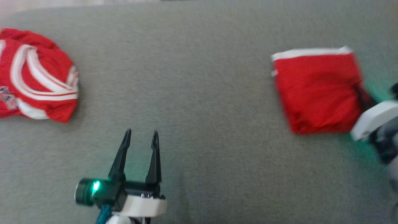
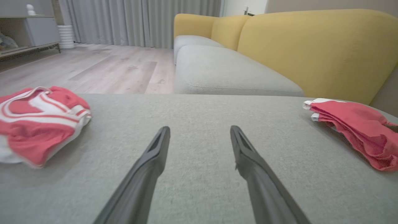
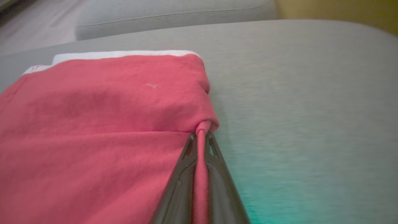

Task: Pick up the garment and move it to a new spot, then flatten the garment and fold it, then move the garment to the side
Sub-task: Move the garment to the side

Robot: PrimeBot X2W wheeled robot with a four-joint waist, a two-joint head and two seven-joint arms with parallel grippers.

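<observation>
The garment [image 1: 317, 90] is a red folded piece with a white band along its far edge, lying on the grey cushion at the right. My right gripper [image 1: 360, 91] is at its right edge and is shut on a pinched ridge of the red cloth. In the right wrist view the fold of the garment [image 3: 102, 124] runs between the closed fingers of the right gripper [image 3: 202, 135]. My left gripper [image 1: 141, 132] hovers open over bare cushion at the lower middle, holding nothing. From the left wrist view the left gripper [image 2: 199, 128] points between both cloth piles, with the garment [image 2: 351, 124] at the right.
A second red garment with white stripes [image 1: 37, 77] lies crumpled at the cushion's left edge, also as the striped pile [image 2: 37, 121]. The grey cushion [image 1: 199, 93] spreads wide between the two. Beyond it stand a yellow sofa back [image 2: 311, 46] and wooden floor [image 2: 93, 68].
</observation>
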